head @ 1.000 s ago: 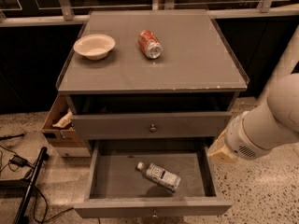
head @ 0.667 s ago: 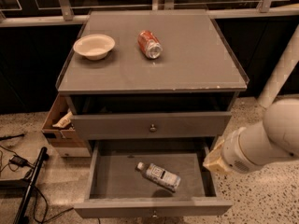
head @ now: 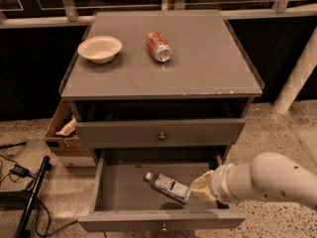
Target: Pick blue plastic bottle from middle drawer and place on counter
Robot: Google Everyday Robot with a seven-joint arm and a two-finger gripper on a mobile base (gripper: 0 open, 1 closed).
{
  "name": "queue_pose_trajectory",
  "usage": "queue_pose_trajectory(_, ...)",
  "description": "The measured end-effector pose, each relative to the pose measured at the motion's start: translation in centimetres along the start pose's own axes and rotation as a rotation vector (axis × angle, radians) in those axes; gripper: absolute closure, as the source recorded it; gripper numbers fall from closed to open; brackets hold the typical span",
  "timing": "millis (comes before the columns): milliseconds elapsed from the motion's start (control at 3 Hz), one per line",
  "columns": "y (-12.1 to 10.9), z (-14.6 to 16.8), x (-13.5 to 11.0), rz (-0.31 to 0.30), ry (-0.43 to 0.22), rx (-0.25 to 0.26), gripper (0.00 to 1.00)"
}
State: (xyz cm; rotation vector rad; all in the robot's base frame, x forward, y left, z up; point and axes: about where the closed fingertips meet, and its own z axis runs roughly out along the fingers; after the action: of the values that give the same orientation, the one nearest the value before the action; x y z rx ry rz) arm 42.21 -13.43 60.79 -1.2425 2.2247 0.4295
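1. Your gripper (head: 199,189) is low inside the open middle drawer (head: 124,195), at its right side. The thick white arm (head: 267,181) reaches in over the drawer's right front corner.
2. You cannot tell whether the gripper is apart, together or clamped; its tan end sits right against the bottle's base.
3. The blue plastic bottle (head: 168,186) lies on its side on the drawer floor, near the middle. Its white cap points to the back left and its base points toward the gripper.
4. Directly above the drawer's back half is the shut upper drawer front (head: 161,132) with its round knob, overhung by the front edge of the grey surface (head: 213,66).
5. On that surface, a white bowl (head: 100,48) sits at the back left. A red soda can (head: 158,46) lies on its side just to the bowl's right. The two are apart.
6. A cardboard box (head: 62,133) stands on the floor left of the cabinet, with a black rod (head: 30,198) and cables nearby.
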Motion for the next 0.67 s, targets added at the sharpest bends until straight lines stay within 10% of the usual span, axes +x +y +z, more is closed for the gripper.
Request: queue_pose_trajectory(667,-1.37,1.6,0.31,0.016,-0.036,0.041,1.0)
